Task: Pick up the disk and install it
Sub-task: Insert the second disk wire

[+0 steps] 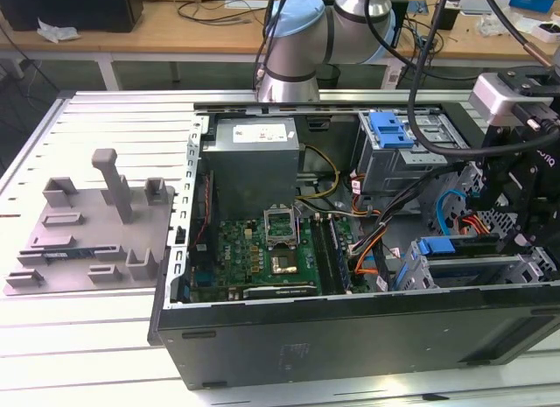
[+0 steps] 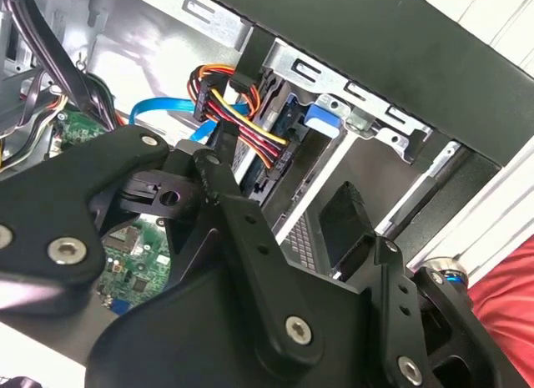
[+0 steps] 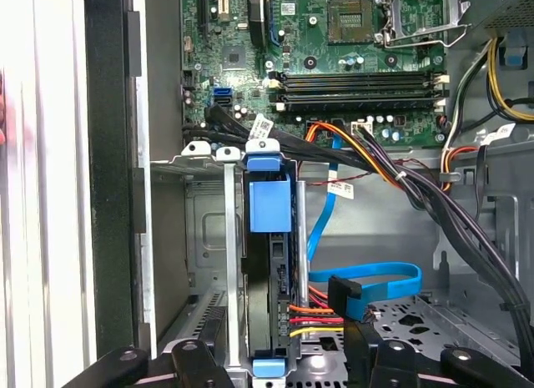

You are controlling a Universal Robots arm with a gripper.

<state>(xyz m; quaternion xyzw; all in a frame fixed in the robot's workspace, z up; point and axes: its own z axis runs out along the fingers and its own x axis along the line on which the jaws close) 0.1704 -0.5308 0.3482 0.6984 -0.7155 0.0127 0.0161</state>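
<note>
First wrist view has the disk (image 3: 269, 279) standing on edge in the drive cage (image 3: 200, 167) slot of the open PC case (image 1: 350, 324), blue bracket tab (image 3: 269, 203) uppermost, cables plugged beside it. Gripper (image 3: 288, 363) sits just above it; whether the jaws grip the disk I cannot tell. It looks nearly seated, so push straight along the slot, clear of the blue SATA cable (image 3: 375, 279)

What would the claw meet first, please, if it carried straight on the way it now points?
Probably the disk, standing on edge in its bay directly ahead of the claw in the first wrist view; depth is unclear.
</note>
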